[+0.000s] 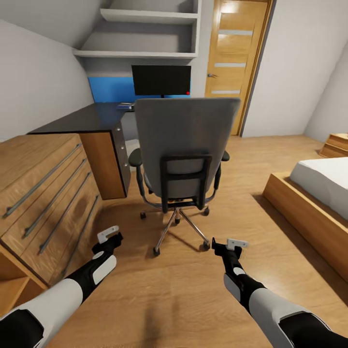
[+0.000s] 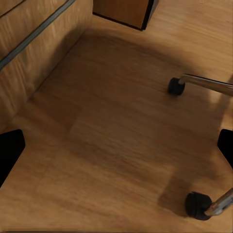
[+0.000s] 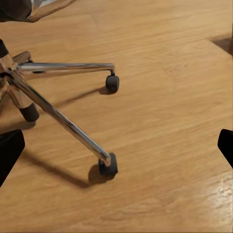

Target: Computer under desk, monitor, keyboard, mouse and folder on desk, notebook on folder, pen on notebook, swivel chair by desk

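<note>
Head view: swivel chair (image 1: 186,150) stands straight ahead, back toward the robot, hiding its seat, between both arms. Monitor (image 1: 161,80) sits on the desk (image 1: 87,118) beyond. Left gripper (image 1: 110,237) and right gripper (image 1: 231,245) hang low, jaws spread, empty, the right one nearer the chair.
</note>
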